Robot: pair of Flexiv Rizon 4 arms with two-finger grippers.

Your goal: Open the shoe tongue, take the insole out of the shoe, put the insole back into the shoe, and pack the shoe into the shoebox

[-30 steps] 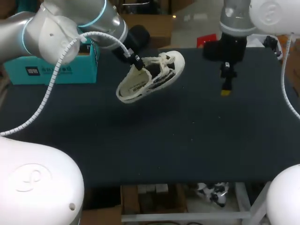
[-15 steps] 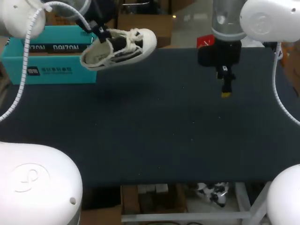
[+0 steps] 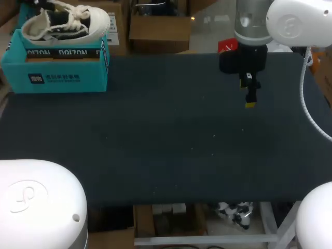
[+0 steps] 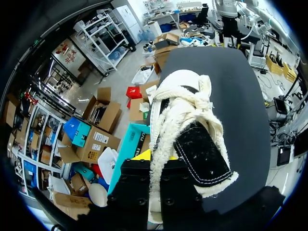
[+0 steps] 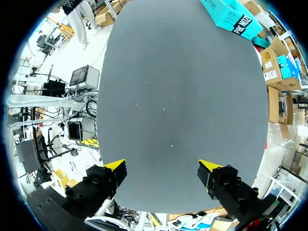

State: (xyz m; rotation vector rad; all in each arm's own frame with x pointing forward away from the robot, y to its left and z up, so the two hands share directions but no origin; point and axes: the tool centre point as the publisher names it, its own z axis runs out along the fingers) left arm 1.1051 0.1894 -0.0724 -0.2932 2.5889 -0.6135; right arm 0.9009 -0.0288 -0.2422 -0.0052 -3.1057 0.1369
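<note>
A white and black shoe [image 3: 67, 23] with cream laces hangs over the open teal shoebox [image 3: 57, 67] at the table's far left corner. Whether it touches the box I cannot tell. In the left wrist view my left gripper [image 4: 156, 161] is shut on the heel end of the shoe [image 4: 187, 120], whose black tongue and laces point away from it, and a teal wall of the shoebox [image 4: 127, 154] lies beneath. My right gripper [image 3: 250, 99] hangs over the far right of the table, its fingers spread wide with nothing between them [image 5: 161, 168]. The shoebox [image 5: 231, 17] lies far to the left of it.
The dark table mat [image 3: 166, 140] stretches bare from the shoebox across to the right gripper and to the front edge. The shoebox stands close to the table's left and far edges.
My left gripper has carried the shoe from the middle back of the table leftward and away, to over the shoebox. The right arm has kept nearly still.
</note>
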